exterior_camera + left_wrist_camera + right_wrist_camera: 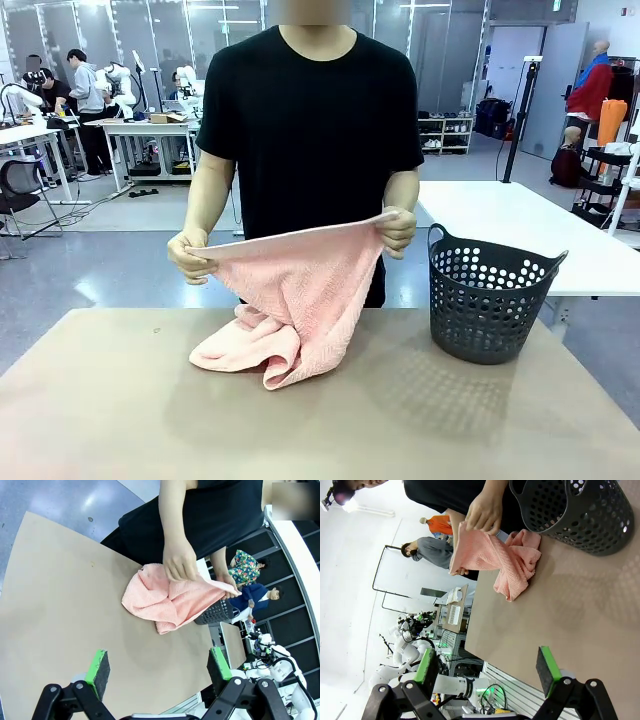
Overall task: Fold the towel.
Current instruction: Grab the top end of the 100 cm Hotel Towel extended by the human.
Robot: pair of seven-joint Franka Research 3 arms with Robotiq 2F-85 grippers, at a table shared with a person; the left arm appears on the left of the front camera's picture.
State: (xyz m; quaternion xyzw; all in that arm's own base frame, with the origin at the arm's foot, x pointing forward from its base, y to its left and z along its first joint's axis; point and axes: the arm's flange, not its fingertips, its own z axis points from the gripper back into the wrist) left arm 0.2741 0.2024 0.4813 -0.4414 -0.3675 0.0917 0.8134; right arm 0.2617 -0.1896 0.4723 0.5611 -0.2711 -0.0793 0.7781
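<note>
Front camera faces the person [310, 120] across the table [120, 400]; both wrist cameras overlook the same towel [165, 600].

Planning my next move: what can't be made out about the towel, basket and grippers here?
Towel: front view, lower half bunched on the table; its folds hide the lower corners.
Top corners: covered by the person's hands.
Basket: front view, own wall hides its bottom; right wrist view, top edge cuts it.
Left gripper, right gripper: bases cut by bottom edge.
</note>
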